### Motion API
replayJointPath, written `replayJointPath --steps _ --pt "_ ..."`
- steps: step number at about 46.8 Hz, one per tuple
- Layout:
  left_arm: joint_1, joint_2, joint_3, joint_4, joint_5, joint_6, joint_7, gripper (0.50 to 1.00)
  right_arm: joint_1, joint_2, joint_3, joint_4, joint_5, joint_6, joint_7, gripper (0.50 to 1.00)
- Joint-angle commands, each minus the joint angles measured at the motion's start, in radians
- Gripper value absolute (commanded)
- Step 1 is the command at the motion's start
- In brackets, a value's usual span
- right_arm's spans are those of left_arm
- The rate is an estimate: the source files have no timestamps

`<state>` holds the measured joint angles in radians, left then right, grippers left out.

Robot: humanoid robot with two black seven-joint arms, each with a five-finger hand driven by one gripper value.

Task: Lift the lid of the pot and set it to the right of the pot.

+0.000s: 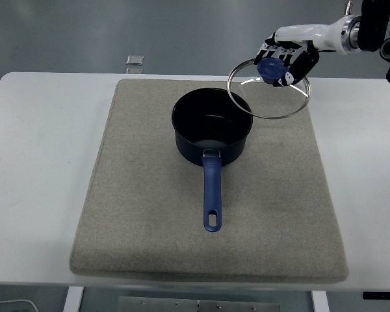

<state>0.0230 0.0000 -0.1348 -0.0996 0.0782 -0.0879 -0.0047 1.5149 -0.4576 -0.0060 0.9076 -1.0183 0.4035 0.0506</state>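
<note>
Lid (269,90) is off the pot (212,128), airborne at its 2 o'clock, knob gripped by right hand (286,58) (fingers clenched round it). Left: lower onto mat (143,214) at 3 o'clock.

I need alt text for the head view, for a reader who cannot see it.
The right hand holds the glass lid by its blue knob, in the air right of the open blue pot. The pot stands on a grey mat on the white table.
</note>
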Motion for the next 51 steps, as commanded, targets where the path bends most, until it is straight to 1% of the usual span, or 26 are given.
replayJointPath --steps 1,5,13,19,22,29,32,40,43,46,51 --pt "0.0 0.0 0.0 0.0 0.0 0.0 0.0 1.0 -0.016 -0.027 0.001 -0.001 0.026 -0.002 0.0 0.617" --pt "0.0 0.0 0.0 0.0 0.0 0.0 0.0 1.0 -0.028 -0.045 0.003 -0.004 0.037 -0.006 0.0 0.615" --pt "0.0 0.0 0.0 0.0 0.0 0.0 0.0 1.0 -0.058 -0.046 0.001 -0.048 0.037 -0.015 0.0 0.605" --pt "0.0 0.0 0.0 0.0 0.0 0.0 0.0 1.0 -0.085 -0.044 0.001 -0.067 0.037 -0.018 0.0 0.568" --pt "0.0 0.0 0.0 0.0 0.0 -0.001 0.0 1.0 -0.094 -0.042 0.001 -0.072 0.037 -0.021 0.0 0.566" --pt "0.0 0.0 0.0 0.0 0.0 0.0 0.0 1.0 -0.113 -0.036 0.0 -0.075 0.037 -0.048 0.0 0.566" --pt "0.0 0.0 0.0 0.0 0.0 0.0 0.0 1.0 -0.127 -0.032 0.0 -0.075 0.035 -0.057 0.0 0.547" --pt "0.0 0.0 0.0 0.0 0.0 0.0 0.0 1.0 -0.154 -0.024 -0.003 -0.076 0.034 -0.097 0.0 0.539" --pt "0.0 0.0 0.0 0.0 0.0 0.0 0.0 1.0 -0.17 -0.023 -0.009 -0.076 0.03 -0.112 0.0 0.509" --pt "0.0 0.0 0.0 0.0 0.0 0.0 0.0 1.0 -0.183 -0.021 -0.011 -0.087 0.03 -0.118 0.0 0.5" --pt "0.0 0.0 0.0 0.0 0.0 0.0 0.0 1.0 -0.194 -0.006 -0.012 -0.096 0.029 -0.12 0.002 0.5"
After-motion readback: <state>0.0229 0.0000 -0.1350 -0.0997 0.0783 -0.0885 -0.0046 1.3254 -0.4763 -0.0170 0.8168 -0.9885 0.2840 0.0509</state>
